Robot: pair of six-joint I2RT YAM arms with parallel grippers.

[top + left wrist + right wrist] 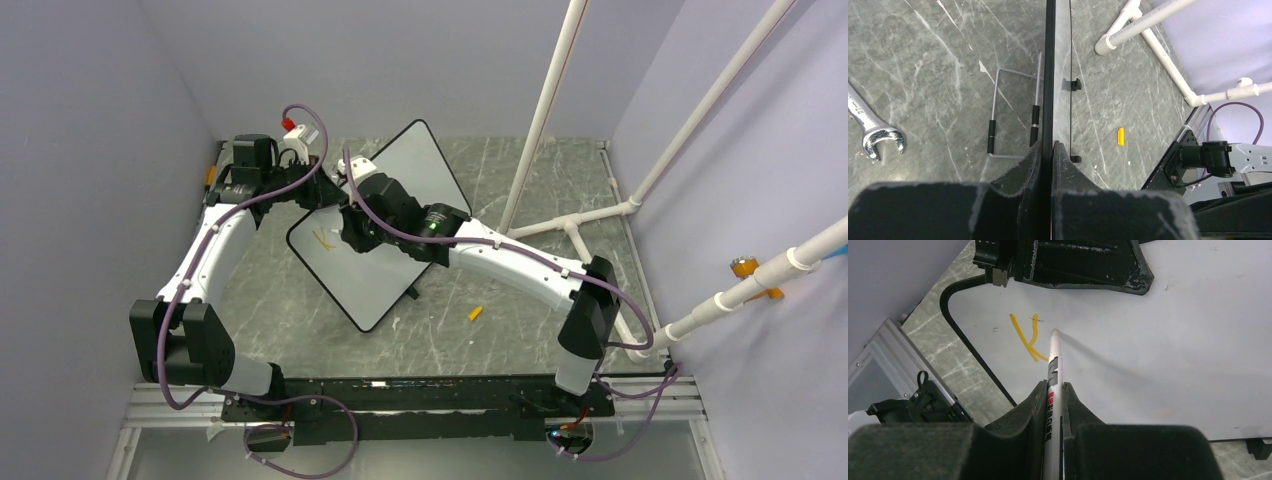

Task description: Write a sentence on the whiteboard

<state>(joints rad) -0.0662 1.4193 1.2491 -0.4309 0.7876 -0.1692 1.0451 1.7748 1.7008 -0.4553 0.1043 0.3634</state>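
Observation:
The whiteboard (405,190) stands tilted on the marble table, white with a thin black frame. My left gripper (322,193) is shut on its upper left edge; in the left wrist view that edge (1049,75) runs edge-on between the fingertips of the left gripper (1052,148). My right gripper (1053,388) is shut on a slim white marker (1053,367), whose tip sits at the board's surface (1173,330). The sentence (1025,337) shows as two crossing orange-yellow strokes just left of the tip, also seen as the orange marks (322,240) from above.
A small yellow cap (475,313) lies on the table right of the board. A steel wrench (870,130) and the board's wire stand (998,115) lie behind it. White pipes (570,215) rise at the right. Lilac walls enclose the table.

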